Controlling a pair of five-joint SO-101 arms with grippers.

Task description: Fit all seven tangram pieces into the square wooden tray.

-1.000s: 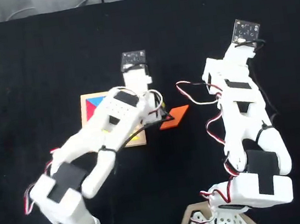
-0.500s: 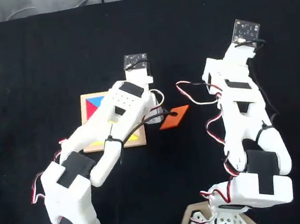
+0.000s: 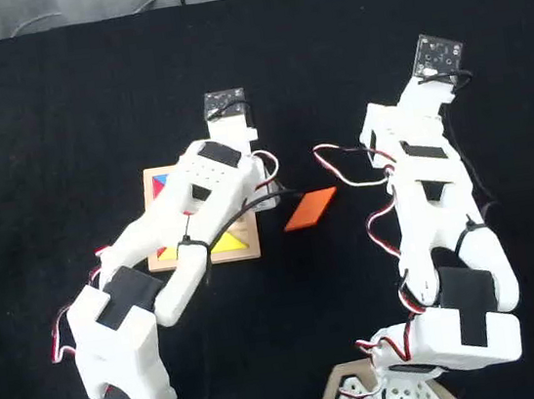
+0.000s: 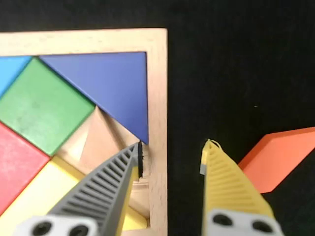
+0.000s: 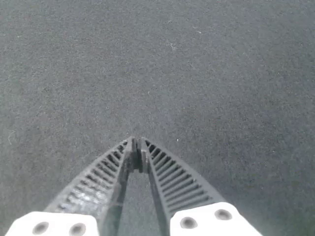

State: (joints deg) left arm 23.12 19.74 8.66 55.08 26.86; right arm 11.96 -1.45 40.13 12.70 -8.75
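Tray point(image 4: 157, 73) sits left of centre on the cloth point(image 3: 39, 111), mostly filled. Green square point(image 4: 42, 105), blue triangle point(image 4: 108, 73), red piece point(image 4: 19, 162) and yellow piece point(image 4: 49, 191) are packed edge to edge. One bare-wood gap point(image 4: 98, 140) is open between green, blue and yellow, against the rim.

Left gripper point(image 4: 172, 146) hangs fingers apart and empty, straddling that rim. The grey finger point(image 4: 115, 182) is over the gap and the yellow finger point(image 4: 224, 177) over the cloth outside. My read: you're placed between the slot and the loose piece.

Orange parallelogram point(image 3: 309, 208) lies flat just right of the tray, apart from the rim, with nothing crowding it, so you can approach from any side. The gap looks tight, with the rim one side and the blue edge the other. Align the piece before lowering.

Right gripper point(image 5: 137, 147) is far right, fingers together, empty, above bare cloth, well clear.
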